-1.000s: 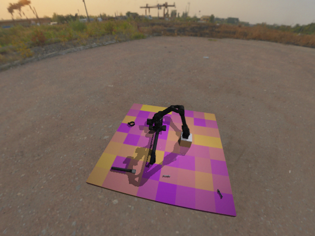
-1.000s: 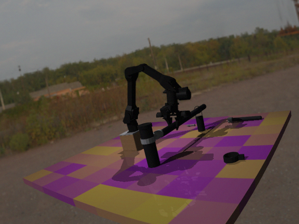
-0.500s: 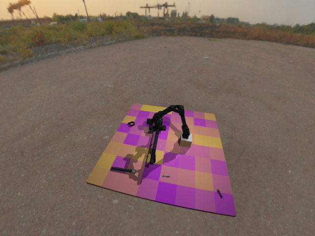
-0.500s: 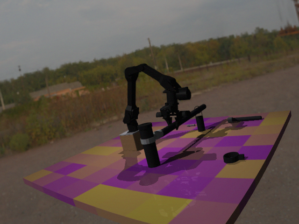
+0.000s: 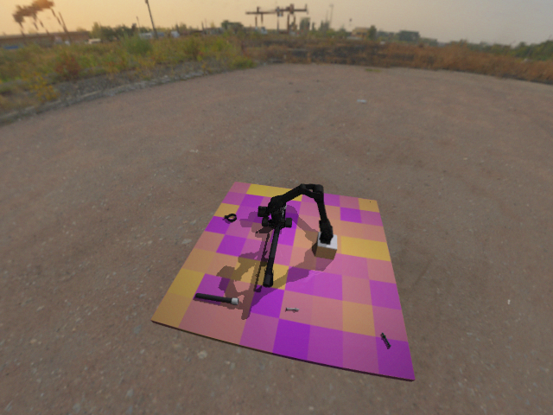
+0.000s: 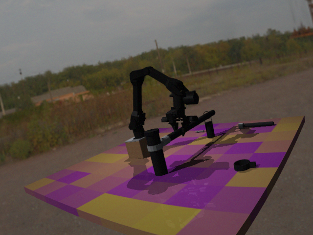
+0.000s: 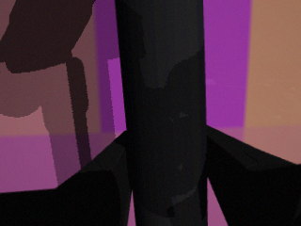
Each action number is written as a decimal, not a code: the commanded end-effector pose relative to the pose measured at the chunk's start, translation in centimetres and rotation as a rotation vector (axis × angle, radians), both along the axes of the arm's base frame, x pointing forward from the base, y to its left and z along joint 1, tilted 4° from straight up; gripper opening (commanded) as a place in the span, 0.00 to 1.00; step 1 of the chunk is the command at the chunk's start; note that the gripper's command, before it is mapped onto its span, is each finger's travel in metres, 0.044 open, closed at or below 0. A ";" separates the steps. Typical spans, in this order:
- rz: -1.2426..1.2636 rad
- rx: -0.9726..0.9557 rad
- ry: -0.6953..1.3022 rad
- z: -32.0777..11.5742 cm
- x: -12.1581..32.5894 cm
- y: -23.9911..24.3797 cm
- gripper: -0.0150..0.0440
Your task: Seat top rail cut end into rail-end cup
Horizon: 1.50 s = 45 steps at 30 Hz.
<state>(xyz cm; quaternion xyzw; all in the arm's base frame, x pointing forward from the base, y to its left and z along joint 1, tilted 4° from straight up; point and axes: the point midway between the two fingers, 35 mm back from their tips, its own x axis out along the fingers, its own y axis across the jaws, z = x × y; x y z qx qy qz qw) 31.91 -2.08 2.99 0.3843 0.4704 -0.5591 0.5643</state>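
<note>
The jaws [image 6: 180, 129] clamp the rail [image 6: 195, 124] [image 7: 165, 108] [image 5: 272, 254]. Relative to the big post [image 6: 157, 154]: 1 box [image 6: 137, 148] [image 5: 326, 251] stands just beside; the rail slants upward away.

blk rail [image 5: 272, 257] [image 6: 190, 126] [image 7: 165, 113], gray band [image 6: 154, 147], purple/pink/yellow checked mat [image 5: 312, 348] [image 6: 161, 212] [image 7: 228, 61]

Arm [image 5: 322, 209] [image 6: 137, 96]: rises from its foot, bends over at the elbow and reaches across
Forearm [image 6: 161, 78]: slopes down from the elbow toward the wrist
Wrist [image 5: 277, 203] [image 6: 178, 101]: bent, pointing the hand downward
Gripper [image 6: 179, 128] [image 7: 164, 134]: fingers point down, parted, clamped on the rail between them
</note>
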 end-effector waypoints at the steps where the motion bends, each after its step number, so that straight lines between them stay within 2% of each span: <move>1: -0.005 -0.011 -0.028 0.9 0.6 -0.7 0.25; 38: -0.005 -0.013 -0.028 0.9 1.0 -2.9 0.25; 45: -0.001 0.010 0.002 0.2 0.2 -1.9 0.25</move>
